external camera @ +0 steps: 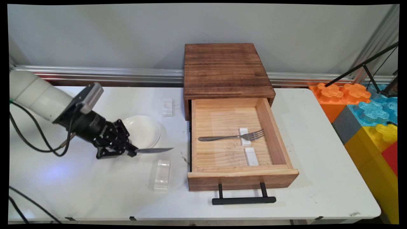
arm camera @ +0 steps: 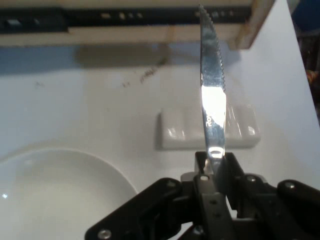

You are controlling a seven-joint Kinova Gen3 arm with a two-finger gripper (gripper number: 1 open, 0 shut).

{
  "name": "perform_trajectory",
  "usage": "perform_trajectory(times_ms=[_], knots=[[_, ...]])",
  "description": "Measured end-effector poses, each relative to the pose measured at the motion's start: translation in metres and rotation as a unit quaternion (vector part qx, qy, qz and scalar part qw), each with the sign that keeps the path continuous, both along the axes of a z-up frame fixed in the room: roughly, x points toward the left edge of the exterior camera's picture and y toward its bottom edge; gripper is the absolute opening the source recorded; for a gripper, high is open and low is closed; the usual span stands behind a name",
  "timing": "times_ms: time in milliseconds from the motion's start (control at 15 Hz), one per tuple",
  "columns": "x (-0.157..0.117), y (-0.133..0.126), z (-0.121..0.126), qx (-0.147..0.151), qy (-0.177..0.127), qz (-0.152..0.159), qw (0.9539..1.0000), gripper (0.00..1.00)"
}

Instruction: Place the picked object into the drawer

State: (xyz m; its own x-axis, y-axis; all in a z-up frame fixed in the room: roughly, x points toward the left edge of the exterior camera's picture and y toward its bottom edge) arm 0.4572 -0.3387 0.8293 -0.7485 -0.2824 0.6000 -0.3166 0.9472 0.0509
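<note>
Drawer (external camera: 273,127) open above; plate (external camera: 143,130), rest (external camera: 162,175) flank knife (external camera: 154,150).

held in the gripper (external camera: 132,152) at lower left of the main view: a silver serrated knife (external camera: 155,150), blade level, pointing right toward the open wooden drawer (external camera: 241,173), above a clear rest (external camera: 162,175), just beside a white bowl (external camera: 143,132).

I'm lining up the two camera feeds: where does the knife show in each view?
Main view: the knife lies level at lower left, blade pointing right toward the open drawer, held by the claw.
Hand view: the knife rises from the claw to the top edge.
Shared landmark: the clear plastic rest beside the white plate.
</note>
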Motion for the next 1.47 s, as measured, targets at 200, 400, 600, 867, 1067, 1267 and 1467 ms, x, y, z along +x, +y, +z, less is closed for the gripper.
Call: perform_trajectory(times_ms=[200, 400, 600, 867, 1067, 1267, 1467], knots=[[-0.016, -0.007, 0.023, -0.002, -0.003, 0.017, 0.9999, 0.0], [-0.036, -0.014, 0.04, -0.005, -0.005, 0.03, 0.9995, 0.0], [-0.056, -0.021, 0.051, -0.007, -0.005, 0.04, 0.9992, 0.0], [-0.092, -0.033, 0.063, -0.009, 0.0, 0.043, 0.999, 0.0], [-0.123, -0.043, 0.071, -0.012, 0.002, 0.044, 0.999, 0.0], [-0.155, -0.054, 0.076, -0.01, 0.001, 0.044, 0.999, 0.0], [-0.183, -0.064, 0.076, -0.005, -0.003, 0.043, 0.999, 0.0]])
